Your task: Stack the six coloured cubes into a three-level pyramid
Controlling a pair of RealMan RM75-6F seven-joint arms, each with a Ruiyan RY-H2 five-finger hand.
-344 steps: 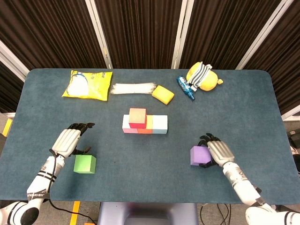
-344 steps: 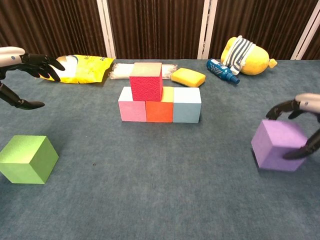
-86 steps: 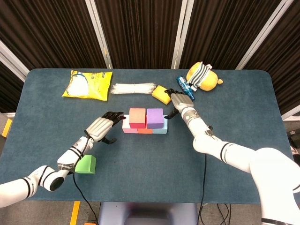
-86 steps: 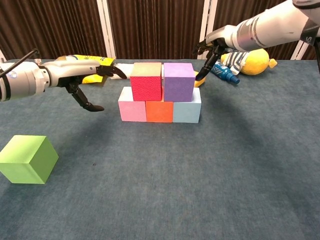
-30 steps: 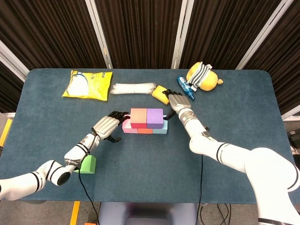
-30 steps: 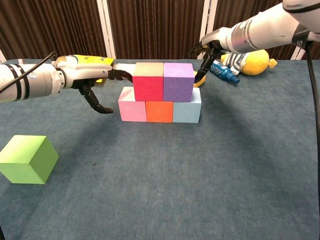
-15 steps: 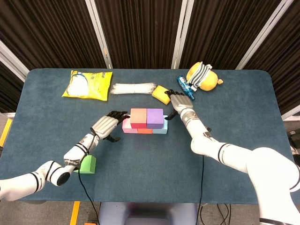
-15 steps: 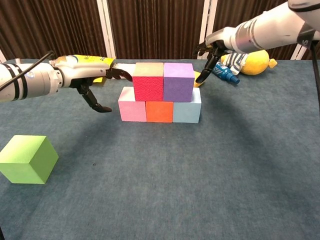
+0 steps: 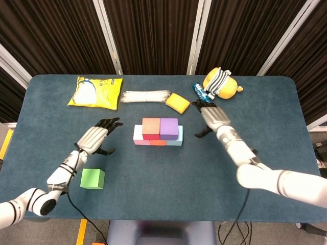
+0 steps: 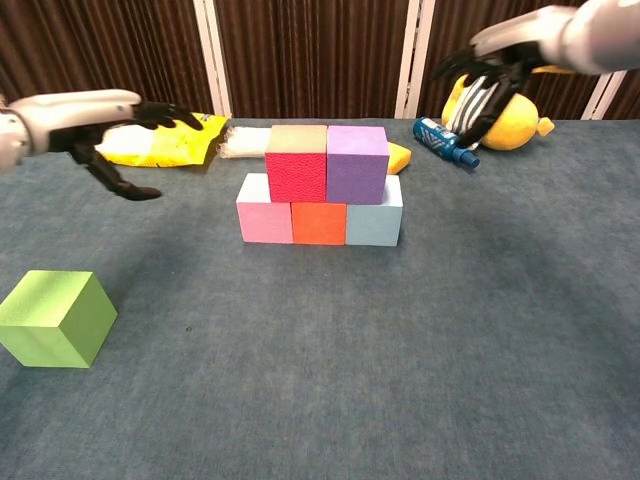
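Note:
A pink cube (image 10: pixel 263 221), an orange cube (image 10: pixel 318 224) and a light blue cube (image 10: pixel 374 222) form a row mid-table. On top sit a red cube (image 10: pixel 295 164) (image 9: pixel 150 128) and a purple cube (image 10: pixel 357 163) (image 9: pixel 169 128), side by side. The green cube (image 10: pixel 55 318) (image 9: pixel 92 178) lies alone at the front left. My left hand (image 9: pixel 95 136) (image 10: pixel 100 116) hovers open, left of the stack and apart from it. My right hand (image 9: pixel 211 116) (image 10: pixel 505 55) hovers open to the stack's right, holding nothing.
Along the back lie a yellow bag (image 9: pixel 95 92), a white bundle (image 9: pixel 145 96), a yellow sponge (image 9: pixel 177 102), a blue bottle (image 9: pixel 200 92) and a yellow plush toy (image 9: pixel 220 83). Dark curtains stand behind the table.
Both hands have drawn away from the stack: the left one to the left, the right one to the right and upward. The cubes have not moved.

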